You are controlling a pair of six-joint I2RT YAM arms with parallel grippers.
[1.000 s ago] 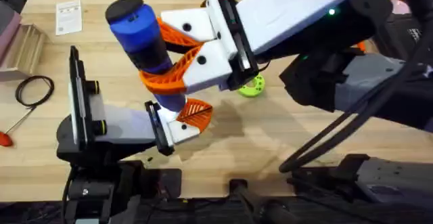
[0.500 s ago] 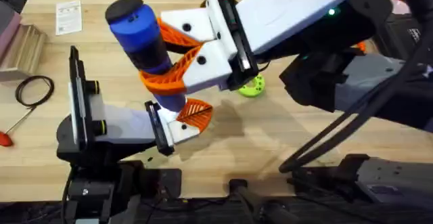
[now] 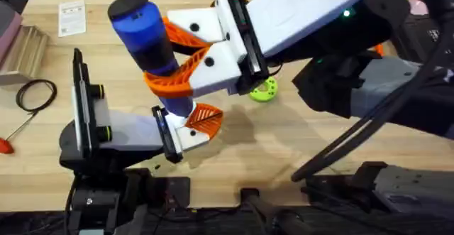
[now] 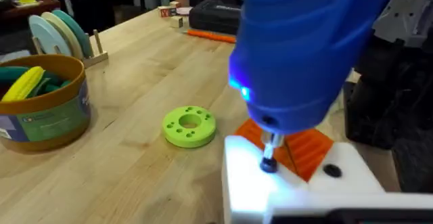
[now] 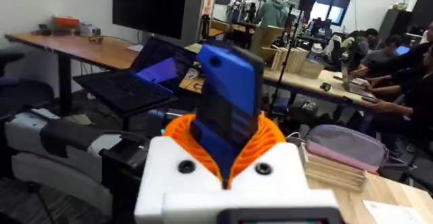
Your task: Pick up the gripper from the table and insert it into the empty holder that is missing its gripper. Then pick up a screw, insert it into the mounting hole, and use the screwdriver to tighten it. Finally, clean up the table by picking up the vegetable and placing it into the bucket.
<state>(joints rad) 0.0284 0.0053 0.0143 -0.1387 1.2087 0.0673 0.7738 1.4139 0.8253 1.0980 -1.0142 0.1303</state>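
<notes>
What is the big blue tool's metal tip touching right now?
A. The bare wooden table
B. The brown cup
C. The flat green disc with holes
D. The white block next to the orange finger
D. In the left wrist view the screwdriver points its thin tip down onto the holder, the white block, right beside the orange gripper; the green disc and the bucket sit apart.

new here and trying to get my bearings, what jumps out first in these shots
The thick blue cylindrical screwdriver stands out, clamped in the right gripper left of the table's centre, its metal tip down on the white plastic holder beside an orange ribbed finger. A bright-green disc with holes lies nearby.
</notes>
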